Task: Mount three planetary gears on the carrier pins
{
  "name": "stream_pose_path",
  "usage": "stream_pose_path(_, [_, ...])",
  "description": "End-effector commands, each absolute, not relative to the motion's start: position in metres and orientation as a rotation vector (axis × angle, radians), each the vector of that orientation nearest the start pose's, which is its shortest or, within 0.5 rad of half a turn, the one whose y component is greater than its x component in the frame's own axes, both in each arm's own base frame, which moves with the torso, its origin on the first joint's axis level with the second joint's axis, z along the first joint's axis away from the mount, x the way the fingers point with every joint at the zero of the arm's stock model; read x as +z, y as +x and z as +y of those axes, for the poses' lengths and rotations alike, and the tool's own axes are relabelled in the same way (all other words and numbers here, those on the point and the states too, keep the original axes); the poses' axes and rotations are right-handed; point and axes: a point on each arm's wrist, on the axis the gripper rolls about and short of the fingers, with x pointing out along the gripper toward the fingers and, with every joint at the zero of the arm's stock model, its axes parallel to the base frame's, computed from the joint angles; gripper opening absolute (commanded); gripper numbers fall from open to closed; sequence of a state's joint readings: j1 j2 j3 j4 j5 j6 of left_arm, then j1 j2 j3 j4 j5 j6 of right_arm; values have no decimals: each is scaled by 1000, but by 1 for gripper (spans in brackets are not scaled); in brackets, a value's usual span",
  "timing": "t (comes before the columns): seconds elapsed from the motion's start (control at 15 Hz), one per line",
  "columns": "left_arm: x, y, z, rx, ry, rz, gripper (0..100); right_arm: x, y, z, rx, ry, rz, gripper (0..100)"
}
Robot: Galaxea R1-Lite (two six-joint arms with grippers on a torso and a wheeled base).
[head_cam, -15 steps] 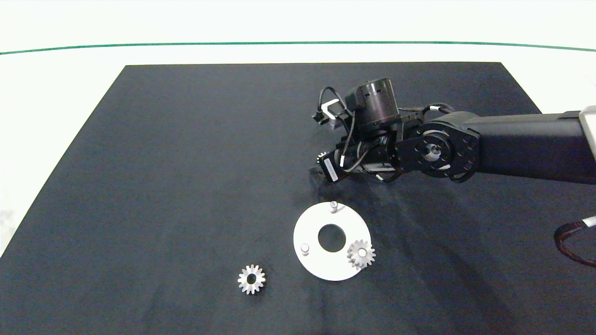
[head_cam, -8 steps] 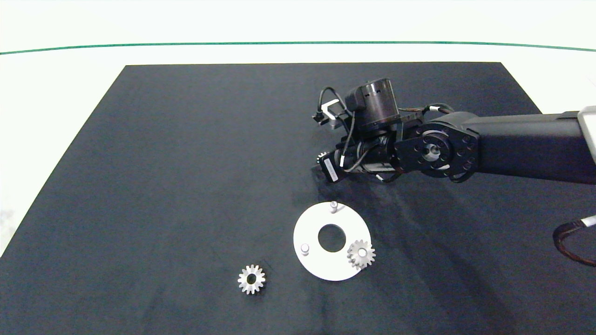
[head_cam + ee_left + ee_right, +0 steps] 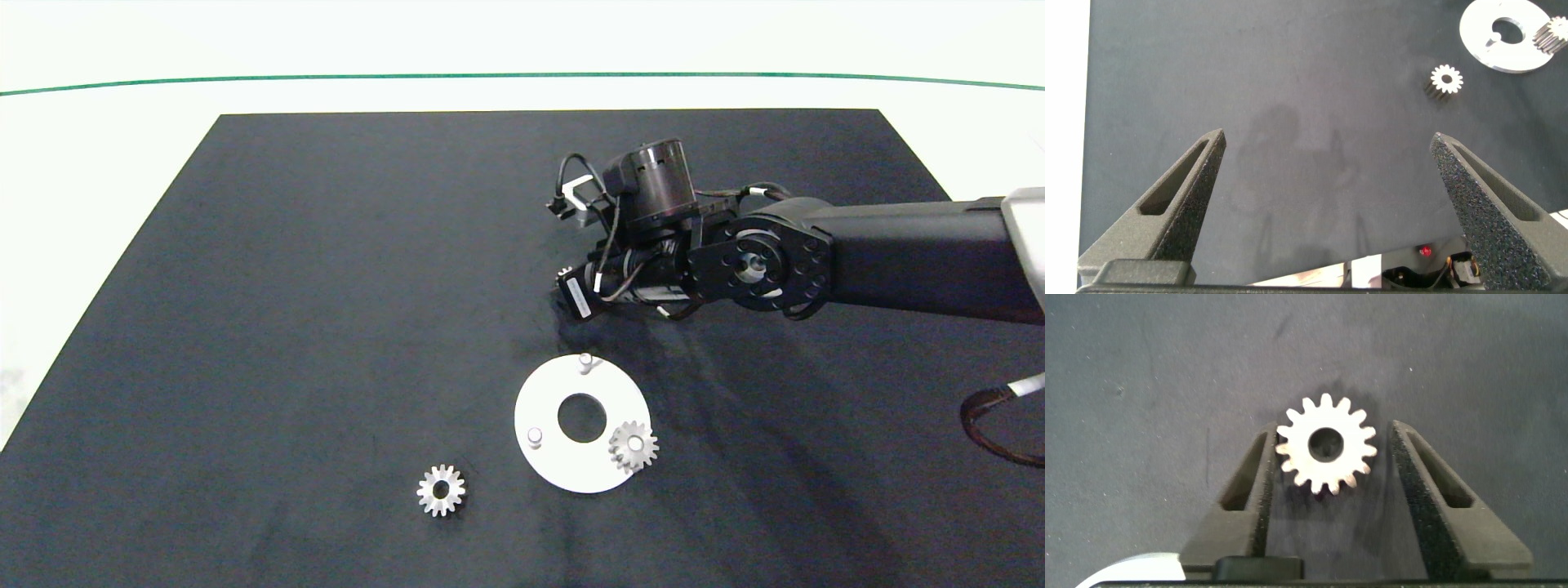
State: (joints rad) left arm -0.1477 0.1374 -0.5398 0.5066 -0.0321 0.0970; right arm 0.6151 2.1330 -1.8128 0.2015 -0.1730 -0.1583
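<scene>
**Second gear framed for the pick**

The right gripper (image 3: 1327,469) hangs over the dark mat beyond the white disc (image 3: 563,469), its fingers apart around a loose gear (image 3: 1326,444); one finger looks to touch the teeth, the other stands clear. One gear (image 3: 633,446) already sits on a carrier pin, two pins (image 3: 584,363) are bare, and a third gear (image 3: 441,490) lies near the disc. Best to centre first, then close evenly across the teeth, keeping the gear flat. The left gripper (image 3: 1331,212) waits open, well apart.

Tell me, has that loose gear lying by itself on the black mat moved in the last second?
No. The loose gear lies at the same spot beside the white disc, same gap between them as before.
</scene>
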Motion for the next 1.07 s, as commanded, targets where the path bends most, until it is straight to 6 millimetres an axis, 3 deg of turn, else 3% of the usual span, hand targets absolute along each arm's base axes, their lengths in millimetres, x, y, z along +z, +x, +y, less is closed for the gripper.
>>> stream_pose_path(0.07, [168,-63,9,-184,103,100,100,216,363,251,469,-358,457,47])
stream_pose_path(1.07, [168,-64,9,-184,102,96,100,216,362,252,472,-358,457,17])
